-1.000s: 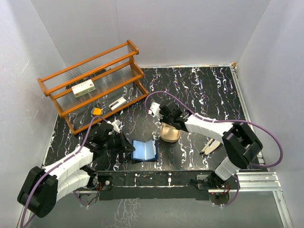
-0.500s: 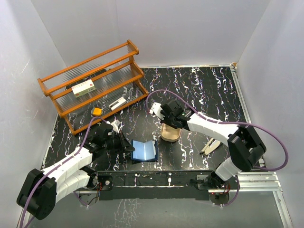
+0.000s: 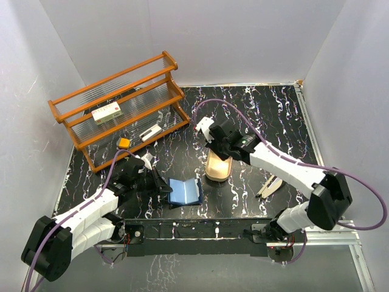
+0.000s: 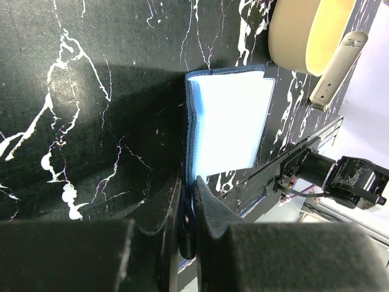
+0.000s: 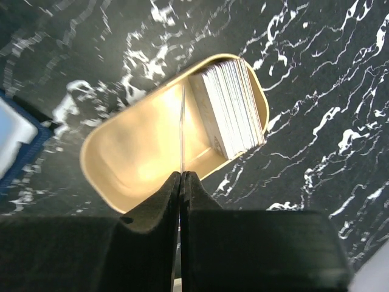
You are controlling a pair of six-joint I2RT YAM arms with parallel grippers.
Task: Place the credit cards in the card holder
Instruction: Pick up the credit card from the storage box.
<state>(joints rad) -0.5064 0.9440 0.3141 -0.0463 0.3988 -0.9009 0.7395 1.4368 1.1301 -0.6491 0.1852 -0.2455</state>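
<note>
The right gripper is pressed together on 1 credit card, which shows edge-on as a thin pale line over the oval tan tray. A stack of credit cards stands on edge at 1 end of the tray, and the rest of its floor is bare. The left gripper pinches 1 edge of the card holder, which lies open, with a navy rim around a light blue inside. The holder sits just beside the tray without touching it, close to the near edge of the black marbled table. Cream tongs lie to the right of the tray. A wooden rack stands well apart at the far left.
</note>
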